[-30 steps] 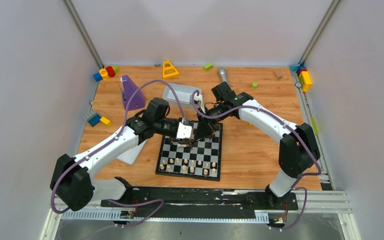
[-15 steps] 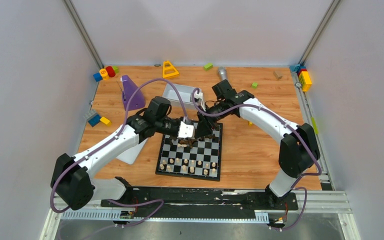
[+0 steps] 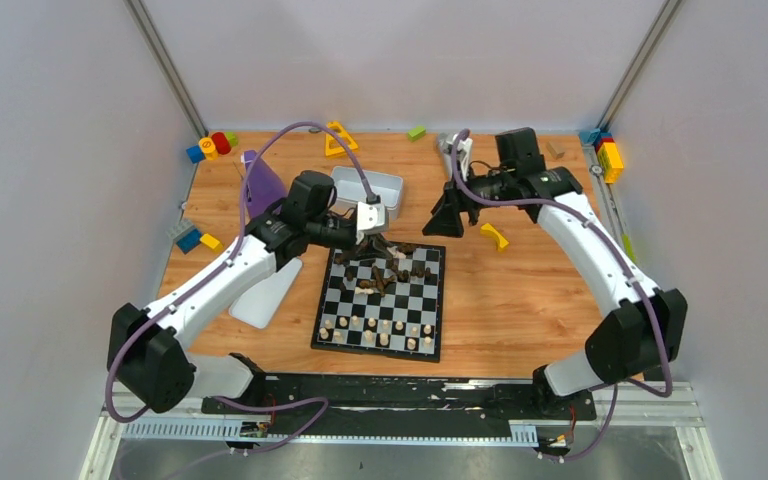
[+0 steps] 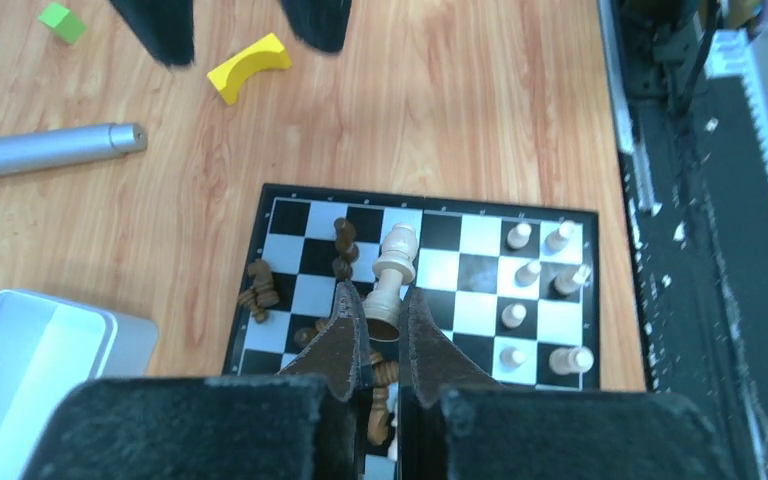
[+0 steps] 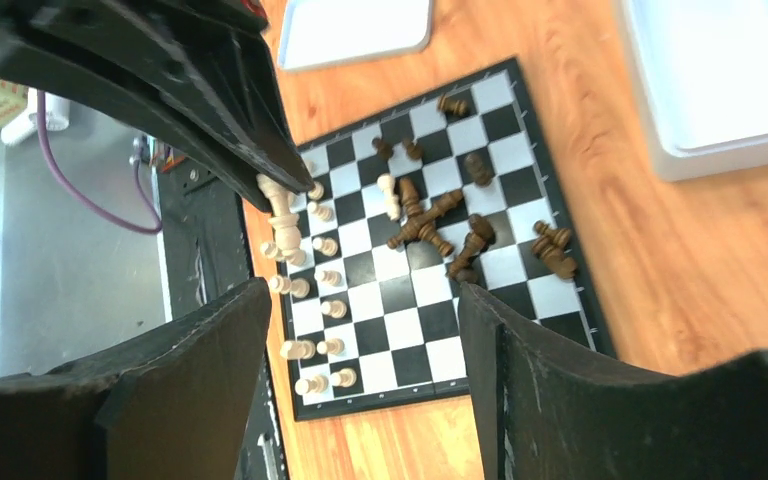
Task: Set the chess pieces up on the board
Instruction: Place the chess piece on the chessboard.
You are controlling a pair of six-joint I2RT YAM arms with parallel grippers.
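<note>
The board point(image 3: 412, 297) lies at the table's middle. Pale chess pieces point(image 3: 380, 328) stand in its two near rows. Several dark brown pieces point(image 3: 385, 272) lie toppled in a heap on its far half. My left gripper point(image 4: 382, 300) hangs over that heap, shut on the base of a tall pale piece point(image 4: 395, 262) that points away from the jaws. From the right wrist, that pale piece point(image 5: 282, 215) hangs at the left fingers above the board point(image 5: 440, 330). My right gripper point(image 3: 448, 220) stands open and empty over bare wood beyond the board's far right corner.
A white tray point(image 3: 365, 188) sits just behind the board and a white lid point(image 3: 265, 290) lies at its left. A purple cone point(image 3: 260, 185), a yellow arch block point(image 3: 495, 237), a silver cylinder point(image 4: 40, 150) and coloured blocks point(image 3: 210, 147) ring the far table.
My right gripper opened and drew back and to the right, off the board. My left gripper shut on the pale piece and shifted slightly toward the far edge. The dark heap now shows.
</note>
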